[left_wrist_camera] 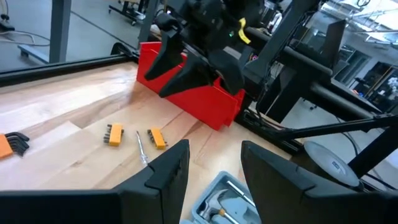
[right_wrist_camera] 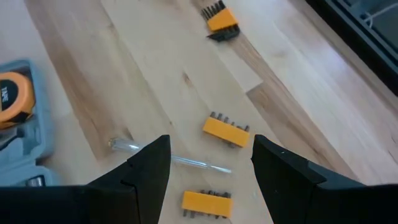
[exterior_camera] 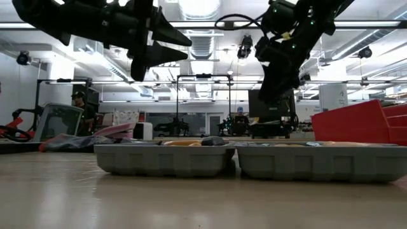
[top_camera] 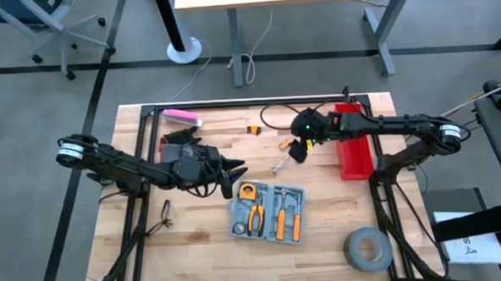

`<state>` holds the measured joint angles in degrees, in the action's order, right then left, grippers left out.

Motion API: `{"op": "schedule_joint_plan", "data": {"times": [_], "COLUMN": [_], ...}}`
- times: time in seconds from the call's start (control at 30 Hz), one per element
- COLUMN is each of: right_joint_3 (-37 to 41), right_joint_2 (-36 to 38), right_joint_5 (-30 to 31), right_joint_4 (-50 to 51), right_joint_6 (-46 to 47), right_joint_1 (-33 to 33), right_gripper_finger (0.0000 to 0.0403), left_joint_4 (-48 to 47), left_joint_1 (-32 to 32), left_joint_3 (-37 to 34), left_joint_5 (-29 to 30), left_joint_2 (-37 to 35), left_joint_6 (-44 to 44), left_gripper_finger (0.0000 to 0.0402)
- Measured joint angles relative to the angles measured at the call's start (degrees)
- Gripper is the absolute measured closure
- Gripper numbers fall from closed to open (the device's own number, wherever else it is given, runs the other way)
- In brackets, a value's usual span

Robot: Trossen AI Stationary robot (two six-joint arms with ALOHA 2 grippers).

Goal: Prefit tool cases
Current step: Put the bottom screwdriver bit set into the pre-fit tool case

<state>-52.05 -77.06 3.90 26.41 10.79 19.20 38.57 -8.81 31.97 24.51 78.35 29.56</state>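
Left gripper (top_camera: pixel 235 168) fingers apart, empty, raised at 11 o'clock of the open tool case (top_camera: pixel 268 212), right gripper (top_camera: pixel 298 150) half open, holding nothing, above orange bit holders (right_wrist_camera: pixel 226 131) at 1 o'clock

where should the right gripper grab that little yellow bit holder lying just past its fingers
Probably from straight above, fingers across the narrow sides of the yellow bit holder. It lies flat on the table, bits sticking out along one long edge, clear of the thin screwdriver shaft. The right gripper is open.

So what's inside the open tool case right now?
The tool case holds a tape measure, orange-handled pliers and more orange-handled tools. Anything beneath them is hidden.
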Motion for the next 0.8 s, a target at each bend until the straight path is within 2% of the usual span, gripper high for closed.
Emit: {"op": "schedule_joint_plan", "data": {"times": [0.2, 0.37, 0.63, 0.8], "right_joint_3": [0.0, 0.0, 0.0, 0.0], "right_joint_2": [-1.2, -5.2, -9.4, -10.4], "right_joint_5": [0.1, 0.1, -1.6, -2.9], "right_joint_4": [2.7, 6.5, 7.2, 7.4], "right_joint_6": [2.9, 3.2, 4.9, 5.3], "right_joint_1": [0.6, 0.6, -0.7, -2.3], "right_gripper_finger": [0.0202, 0.0202, 0.0201, 0.0182], "left_joint_4": [0.0, 0.0, -0.1, 0.0], "left_joint_1": [0.0, 0.0, 0.0, 0.0], "left_joint_3": [0.0, 0.0, 0.0, 0.0], "left_joint_5": [0.0, 0.0, 0.0, 0.0], "left_joint_2": [0.0, 0.0, 0.0, 0.0], "left_joint_6": [-0.1, -0.5, -0.5, -0.5], "left_gripper_finger": [0.0248, 0.0248, 0.0248, 0.0248]}}
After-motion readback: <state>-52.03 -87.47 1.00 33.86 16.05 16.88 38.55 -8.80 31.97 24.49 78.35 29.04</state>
